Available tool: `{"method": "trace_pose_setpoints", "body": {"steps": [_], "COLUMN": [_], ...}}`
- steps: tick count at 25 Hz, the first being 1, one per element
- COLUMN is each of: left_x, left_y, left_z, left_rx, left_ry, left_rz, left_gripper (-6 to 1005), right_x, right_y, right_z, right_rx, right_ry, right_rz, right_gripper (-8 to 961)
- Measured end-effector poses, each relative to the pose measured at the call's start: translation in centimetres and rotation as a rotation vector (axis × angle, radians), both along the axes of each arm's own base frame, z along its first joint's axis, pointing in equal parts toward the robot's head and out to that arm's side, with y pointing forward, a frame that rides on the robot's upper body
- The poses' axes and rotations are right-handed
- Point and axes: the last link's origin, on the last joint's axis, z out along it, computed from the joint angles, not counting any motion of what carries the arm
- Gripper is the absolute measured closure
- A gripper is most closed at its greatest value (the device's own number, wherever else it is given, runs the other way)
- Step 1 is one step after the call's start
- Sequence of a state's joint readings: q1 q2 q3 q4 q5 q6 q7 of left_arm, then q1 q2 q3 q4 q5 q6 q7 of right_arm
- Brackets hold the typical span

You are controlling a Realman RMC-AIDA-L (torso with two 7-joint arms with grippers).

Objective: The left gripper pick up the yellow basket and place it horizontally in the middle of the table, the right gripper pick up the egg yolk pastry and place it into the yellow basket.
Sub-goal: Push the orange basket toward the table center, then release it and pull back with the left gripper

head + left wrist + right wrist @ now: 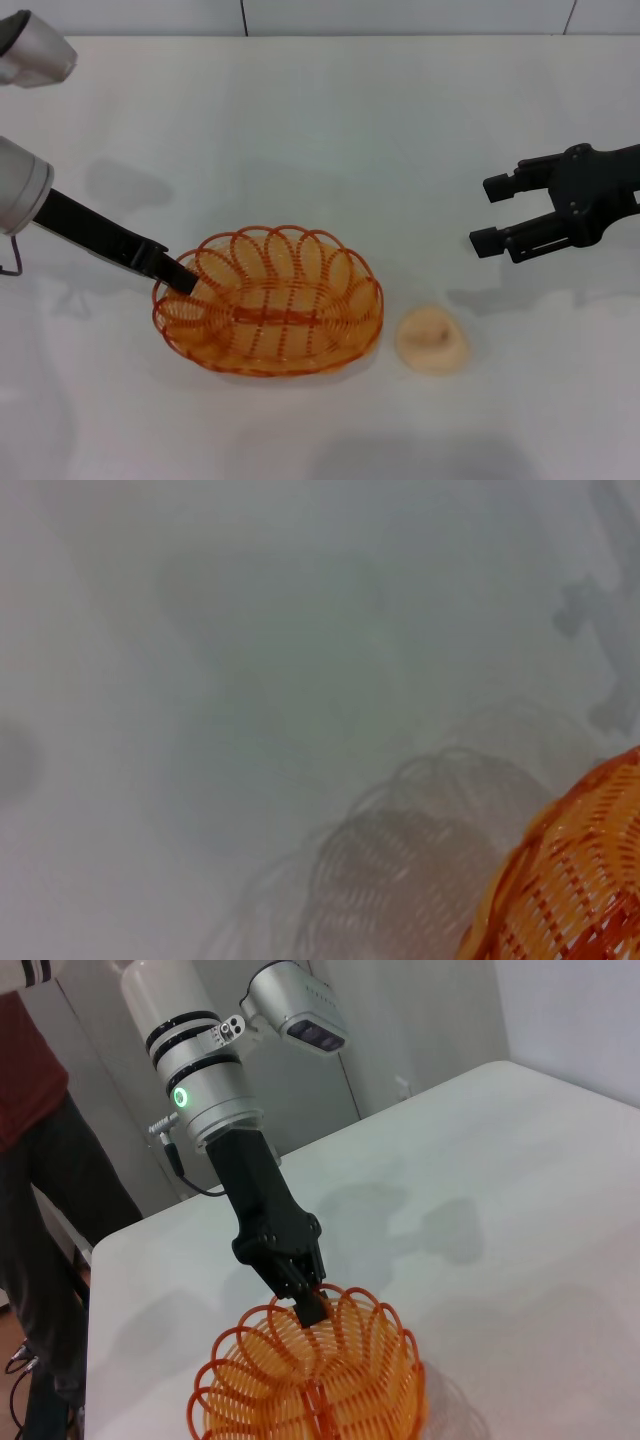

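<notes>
Gripping yellow basket [268, 300] rim: left tool [183, 279] | right tool [490, 213] released | egg yolk pastry [431, 338] beside basket

a person [35, 1160] stands at the far edge of the scene in the right wrist view, seen only from chest to legs, wearing a dark red top and dark trousers. behind them runs a pale grey wall [400, 1030]. cables [20, 1360] trail near the person's feet.
</notes>
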State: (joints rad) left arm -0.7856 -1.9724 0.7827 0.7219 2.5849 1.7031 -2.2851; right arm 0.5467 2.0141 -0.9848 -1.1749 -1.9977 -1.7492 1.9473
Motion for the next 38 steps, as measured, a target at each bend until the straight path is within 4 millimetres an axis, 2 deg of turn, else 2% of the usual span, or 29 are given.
{"method": "trace_pose_setpoints", "body": {"steps": [18, 38], "left_x": [-0.2, -1.2], "left_y": [-0.5, -0.4], "left_z": [-1.4, -0.6], "left_rx": [-0.009, 0.006], "left_ry": [-0.012, 0.042], "left_rz": [0.019, 0.039], "left_gripper": [889, 850], "right_x": [0.2, 0.3], "right_y": [0.0, 0.0], "right_z": [-0.2, -0.3], "right_rx": [-0.008, -0.008], "right_ry": [0.005, 0.006], "right_rz": [-0.010, -0.012], "right_gripper": [98, 98]}}
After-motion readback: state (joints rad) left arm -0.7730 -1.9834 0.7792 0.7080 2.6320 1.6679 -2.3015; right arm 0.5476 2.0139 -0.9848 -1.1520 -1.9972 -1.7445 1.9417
